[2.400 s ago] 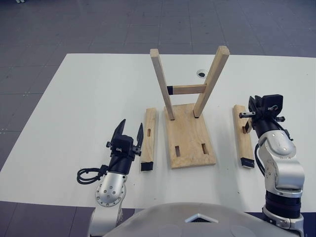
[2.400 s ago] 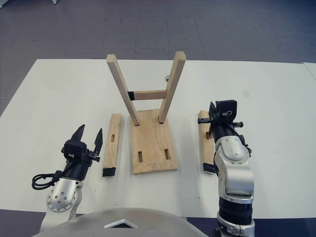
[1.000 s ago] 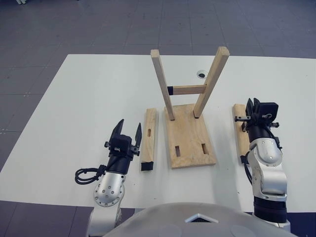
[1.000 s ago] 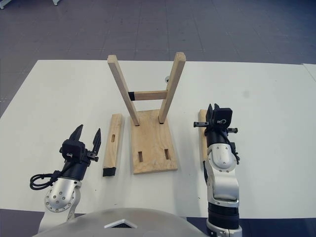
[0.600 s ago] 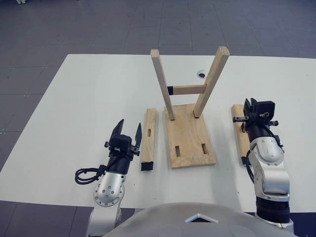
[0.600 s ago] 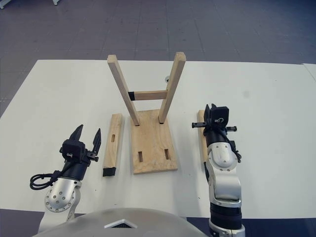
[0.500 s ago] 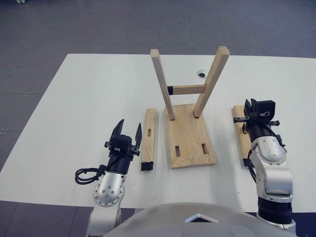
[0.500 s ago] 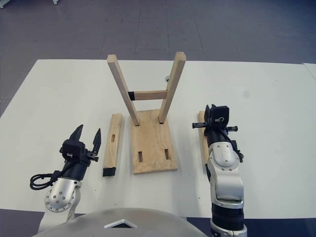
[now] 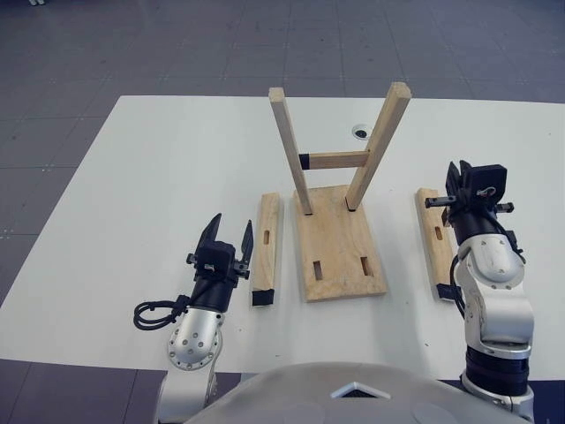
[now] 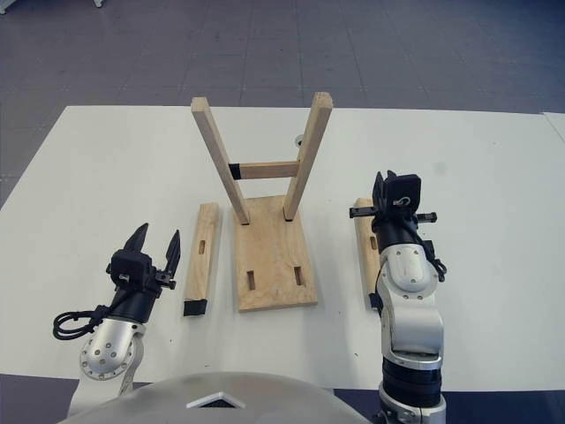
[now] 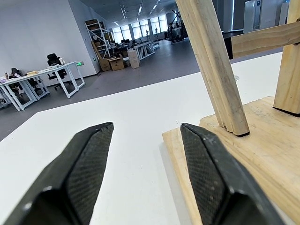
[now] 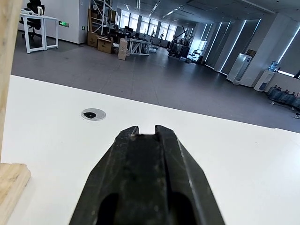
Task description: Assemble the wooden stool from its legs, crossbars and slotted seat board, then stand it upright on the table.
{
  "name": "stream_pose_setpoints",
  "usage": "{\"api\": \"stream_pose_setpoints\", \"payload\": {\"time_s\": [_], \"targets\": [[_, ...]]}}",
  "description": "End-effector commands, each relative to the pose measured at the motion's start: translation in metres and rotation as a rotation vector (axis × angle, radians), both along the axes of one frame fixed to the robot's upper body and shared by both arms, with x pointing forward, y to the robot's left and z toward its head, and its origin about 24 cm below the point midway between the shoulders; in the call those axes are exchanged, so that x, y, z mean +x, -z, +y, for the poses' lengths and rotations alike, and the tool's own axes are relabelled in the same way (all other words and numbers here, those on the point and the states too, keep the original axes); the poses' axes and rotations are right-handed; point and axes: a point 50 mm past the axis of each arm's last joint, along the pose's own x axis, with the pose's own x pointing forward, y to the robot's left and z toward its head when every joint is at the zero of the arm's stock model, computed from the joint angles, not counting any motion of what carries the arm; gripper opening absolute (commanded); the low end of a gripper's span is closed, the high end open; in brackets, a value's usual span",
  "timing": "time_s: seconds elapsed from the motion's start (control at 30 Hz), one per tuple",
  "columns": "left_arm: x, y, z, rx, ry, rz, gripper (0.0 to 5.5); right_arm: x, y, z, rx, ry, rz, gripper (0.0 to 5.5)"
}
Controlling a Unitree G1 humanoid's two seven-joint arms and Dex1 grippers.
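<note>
The slotted seat board [image 9: 340, 247] lies flat mid-table. Two legs [image 9: 290, 150] [image 9: 378, 146] stand in its far slots, joined by a crossbar [image 9: 337, 160]. Its two near slots [image 9: 318, 269] are bare. One loose leg [image 9: 267, 247] lies left of the board and another [image 9: 435, 240] lies to the right. My left gripper [image 9: 235, 223] is open, just left of the left loose leg; in the left wrist view the left gripper [image 11: 146, 126] has nothing between its fingers. My right gripper [image 9: 461, 177] is shut on a short crossbar, just right of the right loose leg's far end.
The white table [image 9: 159, 177] has open room on both outer sides and behind the stool parts. A round cable port [image 9: 360, 132] sits behind the upright legs. A black cable [image 9: 154, 314] loops by my left arm near the front edge.
My right gripper has risen slightly, still beside the right loose leg. The left arm and the other wooden parts have not moved.
</note>
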Motion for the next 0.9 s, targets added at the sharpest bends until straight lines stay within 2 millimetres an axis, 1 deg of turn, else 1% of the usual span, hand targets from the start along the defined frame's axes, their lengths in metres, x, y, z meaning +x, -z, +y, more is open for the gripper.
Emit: {"api": "stream_pose_setpoints", "payload": {"time_s": [0.03,0.2,0.4,0.43,0.57,0.63,0.7,0.73,0.8,0.9], "targets": [[-0.001,-0.002,0.001,0.006,0.008,0.001,2.65,-0.003,0.016,0.001,0.028,0.003,0.062,0.41],[-0.001,-0.002,0.001,0.007,0.009,0.001,2.65,-0.007,0.026,0.002,0.042,-0.001,0.098,0.41],[0.001,-0.002,0.0,0.007,0.011,-0.001,2.65,-0.009,0.025,0.006,0.073,-0.017,0.096,0.41],[0.001,-0.003,-0.001,0.006,0.011,-0.002,2.65,-0.009,0.03,0.006,0.089,-0.017,0.115,0.41],[0.001,-0.003,-0.001,0.004,0.012,-0.004,2.65,-0.014,0.065,-0.001,0.111,0.028,0.228,0.41],[0.001,-0.003,-0.002,0.003,0.011,-0.004,2.65,-0.021,0.085,0.004,0.124,0.021,0.281,0.41],[0.001,-0.003,-0.001,0.003,0.012,-0.004,2.65,-0.033,0.107,0.01,0.144,0.016,0.339,0.41],[0.001,-0.003,-0.001,0.004,0.013,-0.004,2.65,-0.038,0.113,0.012,0.153,0.019,0.353,0.41],[0.001,-0.004,0.001,0.007,0.011,-0.003,2.65,-0.041,0.118,0.012,0.171,0.022,0.358,0.41],[0.001,-0.003,0.001,0.007,0.01,-0.004,2.65,-0.039,0.118,0.008,0.161,0.028,0.34,0.41]]}}
